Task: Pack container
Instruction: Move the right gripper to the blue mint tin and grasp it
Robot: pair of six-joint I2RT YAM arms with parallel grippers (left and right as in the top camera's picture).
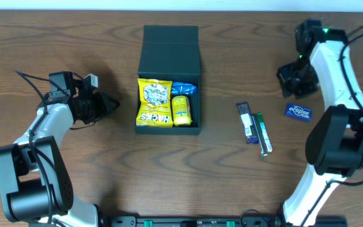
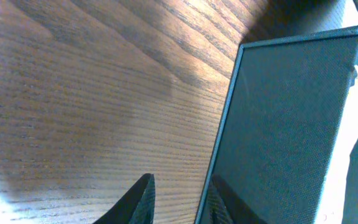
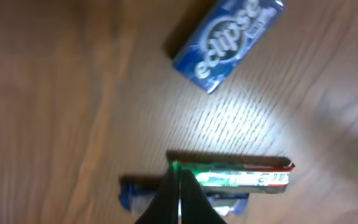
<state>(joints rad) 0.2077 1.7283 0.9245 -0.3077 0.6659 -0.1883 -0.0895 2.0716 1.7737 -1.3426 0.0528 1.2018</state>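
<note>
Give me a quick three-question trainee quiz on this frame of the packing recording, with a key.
1. How many snack packets lie in the open container?
2. The Eclipse gum pack lies: A) inside the container; B) on the table, on the right arm's side; C) on the container's lid.
3. True or false: the right gripper is shut and holds nothing.

Key: 1) three: a large yellow bag, a small yellow packet and a blue one. 2) B. 3) True.
</note>
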